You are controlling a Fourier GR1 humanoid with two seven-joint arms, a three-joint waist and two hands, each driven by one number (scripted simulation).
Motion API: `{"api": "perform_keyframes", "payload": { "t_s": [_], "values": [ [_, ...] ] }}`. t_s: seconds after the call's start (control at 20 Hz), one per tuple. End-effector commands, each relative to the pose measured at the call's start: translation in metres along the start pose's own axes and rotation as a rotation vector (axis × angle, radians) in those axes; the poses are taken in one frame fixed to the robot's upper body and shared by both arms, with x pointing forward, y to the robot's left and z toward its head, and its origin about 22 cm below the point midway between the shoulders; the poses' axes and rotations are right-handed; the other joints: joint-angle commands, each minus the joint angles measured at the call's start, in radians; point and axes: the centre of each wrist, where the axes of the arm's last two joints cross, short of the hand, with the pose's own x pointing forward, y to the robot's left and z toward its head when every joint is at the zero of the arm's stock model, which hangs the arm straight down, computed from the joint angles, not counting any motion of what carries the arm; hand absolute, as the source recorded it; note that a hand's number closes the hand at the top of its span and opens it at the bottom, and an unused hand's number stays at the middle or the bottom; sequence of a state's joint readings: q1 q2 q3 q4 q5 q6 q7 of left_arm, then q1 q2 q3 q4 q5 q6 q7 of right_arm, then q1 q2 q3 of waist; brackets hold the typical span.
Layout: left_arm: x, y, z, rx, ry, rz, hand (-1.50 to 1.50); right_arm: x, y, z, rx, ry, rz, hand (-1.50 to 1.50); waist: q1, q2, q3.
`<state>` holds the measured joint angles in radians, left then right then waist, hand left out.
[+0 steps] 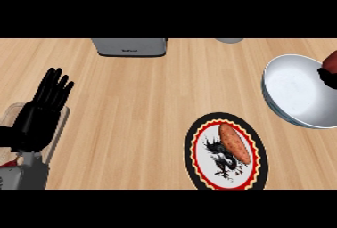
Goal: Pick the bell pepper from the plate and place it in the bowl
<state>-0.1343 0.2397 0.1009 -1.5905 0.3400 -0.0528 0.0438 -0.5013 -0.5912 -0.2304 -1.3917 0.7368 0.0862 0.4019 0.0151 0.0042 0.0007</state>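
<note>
Light wooden plank surface (151, 111) fills the view. White round bowl (296, 95) sits far right. Black-rimmed oval plate with red-yellow border (197, 167) lies near centre-right, an orange-brown elongated vegetable (233, 142) on it. Grey metal appliance (129, 46) at far edge. Left black hand (43, 111) rests open at left, fingers straight. Right hand (326, 76) partly visible at right edge over bowl, holding reddish bell pepper (331, 62); fingers around it.

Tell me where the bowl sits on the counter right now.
In the head view the bowl sits on the wooden counter at the far right, cut by the frame's edge, just up and right of the patterned plate.
</note>
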Motion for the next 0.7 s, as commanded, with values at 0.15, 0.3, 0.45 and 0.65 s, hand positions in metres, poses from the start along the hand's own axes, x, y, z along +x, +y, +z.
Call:
{"api": "perform_keyframes", "payload": {
  "t_s": [0.15, 0.3, 0.45, 0.65],
  "values": [
    [0.002, 0.003, -0.003, -0.009, -0.007, 0.0, 0.0, -0.053, 0.031, -0.046, 0.049, 0.032, 0.014, 1.5, 0.014, 0.007, 0.001],
    [0.006, -0.012, -0.007, -0.006, 0.001, -0.001, 0.0, -0.04, 0.052, -0.057, 0.114, 0.05, 0.045, 1.5, 0.017, 0.006, 0.001],
    [0.006, -0.001, -0.007, -0.019, -0.019, 0.004, 0.0, -0.058, 0.064, -0.059, 0.213, 0.132, 0.103, 1.5, 0.033, 0.014, 0.001],
    [0.004, -0.013, -0.013, -0.05, -0.008, 0.007, 0.0, -0.067, 0.083, -0.059, 0.314, 0.209, -0.059, -1.5, 0.033, 0.017, 0.002]
  ]
}}
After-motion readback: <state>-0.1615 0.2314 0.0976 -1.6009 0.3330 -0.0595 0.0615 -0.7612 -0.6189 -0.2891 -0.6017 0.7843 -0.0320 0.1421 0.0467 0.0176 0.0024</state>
